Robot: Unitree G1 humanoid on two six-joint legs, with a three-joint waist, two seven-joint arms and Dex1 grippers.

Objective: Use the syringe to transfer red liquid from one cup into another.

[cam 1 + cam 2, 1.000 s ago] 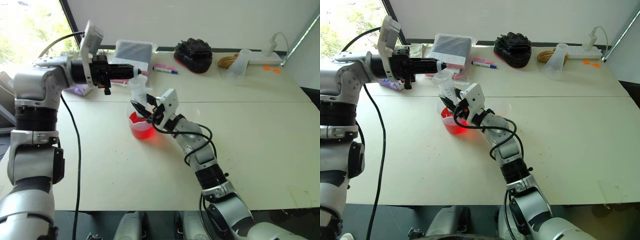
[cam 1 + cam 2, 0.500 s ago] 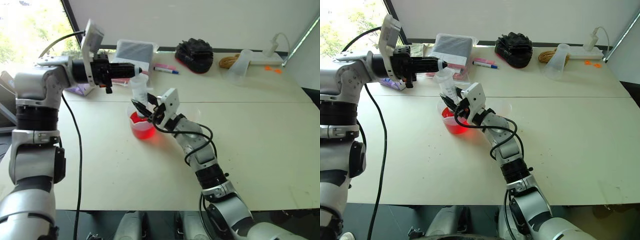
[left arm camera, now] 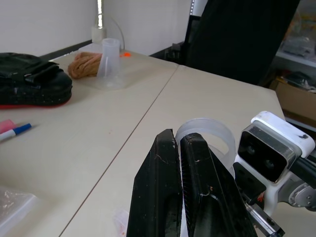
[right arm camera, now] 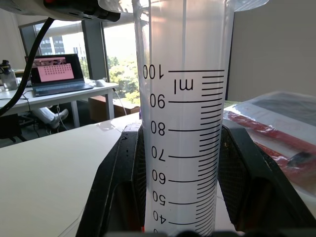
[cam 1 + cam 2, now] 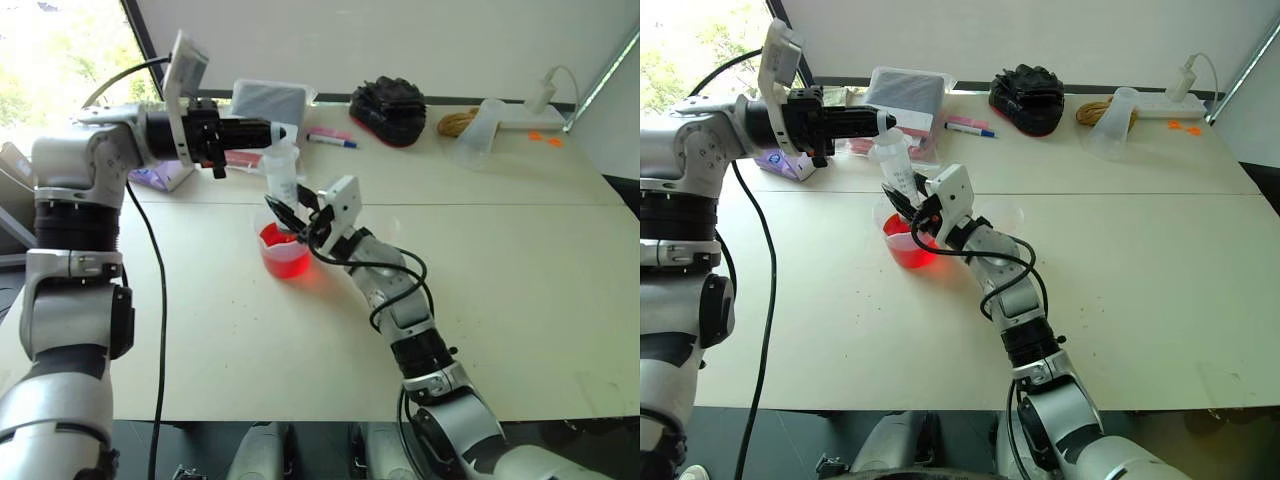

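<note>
A pale table (image 5: 500, 290) seen from above, described from left to right. At the far left the left gripper (image 5: 268, 132) reaches level across the table from the robot's left, its two black fingers (image 3: 197, 187) pressed together on the white plunger top of the syringe (image 5: 282, 178). The syringe, a large clear tube printed with a millilitre scale up to one hundred, stands nearly upright, leaning slightly, with its lower end down in the wider beaker (image 5: 284, 250). The right gripper (image 5: 292, 218) comes in from the lower right and pinches the syringe barrel between its two black fingers (image 4: 118, 187), just above the beaker's rim. No red shows in the part of the barrel visible above the forty mark. The beaker holds deep red liquid (image 5: 285, 258) and throws a red glow on the table beside it. Just to the right of the beaker, partly behind the right arm, stands the smaller clear cup (image 5: 1002, 216); what it holds cannot be told. Behind, along the far edge: a clear bag (image 5: 268, 103), a pink-and-blue marker (image 5: 330, 138), a black padded mitt (image 5: 388, 108), a coil of rope (image 5: 456, 122) and an upside-down clear cup (image 5: 481, 128).
</note>
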